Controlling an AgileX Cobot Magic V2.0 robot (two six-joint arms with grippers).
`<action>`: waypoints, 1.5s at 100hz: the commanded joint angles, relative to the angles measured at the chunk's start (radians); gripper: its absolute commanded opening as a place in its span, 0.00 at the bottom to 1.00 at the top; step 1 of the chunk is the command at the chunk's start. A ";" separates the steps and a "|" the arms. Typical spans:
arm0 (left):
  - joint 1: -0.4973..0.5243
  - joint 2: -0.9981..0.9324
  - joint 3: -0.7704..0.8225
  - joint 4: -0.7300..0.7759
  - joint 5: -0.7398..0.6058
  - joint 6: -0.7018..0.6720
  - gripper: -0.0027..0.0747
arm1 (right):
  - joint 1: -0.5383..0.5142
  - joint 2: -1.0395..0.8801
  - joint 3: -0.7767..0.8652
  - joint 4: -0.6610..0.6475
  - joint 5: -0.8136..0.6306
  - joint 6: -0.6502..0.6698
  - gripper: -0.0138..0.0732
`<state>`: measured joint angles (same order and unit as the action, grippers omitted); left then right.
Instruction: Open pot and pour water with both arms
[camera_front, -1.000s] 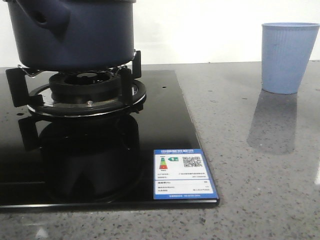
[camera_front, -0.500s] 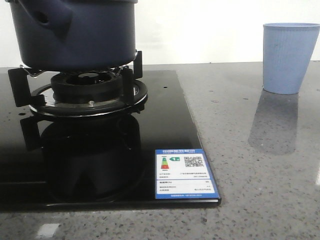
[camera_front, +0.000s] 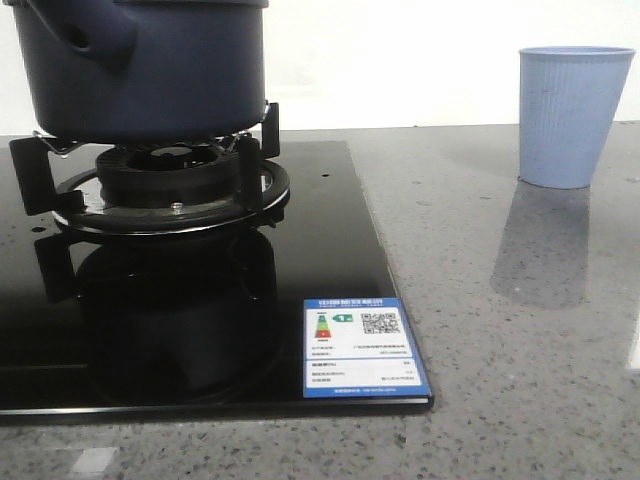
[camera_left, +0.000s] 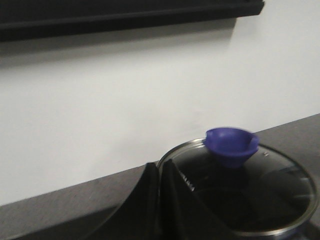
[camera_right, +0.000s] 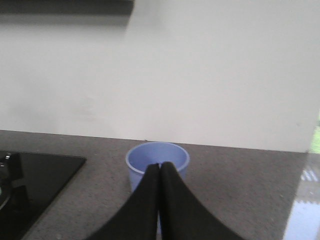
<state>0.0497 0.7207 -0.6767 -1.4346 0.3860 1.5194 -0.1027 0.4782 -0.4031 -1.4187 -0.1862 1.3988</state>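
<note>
The dark navy pot (camera_front: 150, 70) stands on the gas burner (camera_front: 170, 185) at the left of the front view, its handle stub (camera_front: 95, 35) facing the camera. In the left wrist view its glass lid (camera_left: 245, 192) with a blue knob (camera_left: 231, 145) is on. My left gripper (camera_left: 159, 167) is shut and empty, its tips in line with the lid's rim and short of the knob. My right gripper (camera_right: 160, 167) is shut and empty, its tips in front of the pale blue cup (camera_right: 157, 159). Neither gripper shows in the front view.
The black glass hob (camera_front: 330, 250) carries a blue-and-white label (camera_front: 365, 345) at its near right corner. The pale blue ribbed cup (camera_front: 572, 115) stands upright on the grey speckled counter (camera_front: 520, 330) at the far right. A white wall runs behind.
The front view has shifted a little: pot, hob and cup sit slightly left of where they were half a second ago. Nothing on the counter has been moved.
</note>
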 joint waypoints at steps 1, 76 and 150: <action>-0.037 -0.101 0.090 -0.162 -0.118 0.121 0.01 | -0.006 -0.053 0.036 0.020 0.039 -0.001 0.08; -0.039 -0.285 0.328 -0.401 -0.131 0.178 0.01 | -0.006 -0.078 0.115 0.018 0.019 -0.001 0.08; -0.023 -0.292 0.326 -0.278 -0.140 0.109 0.01 | -0.006 -0.078 0.115 0.018 0.019 -0.001 0.08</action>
<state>0.0200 0.4247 -0.3213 -1.7821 0.2249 1.6850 -0.1027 0.3989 -0.2584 -1.4140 -0.1519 1.3988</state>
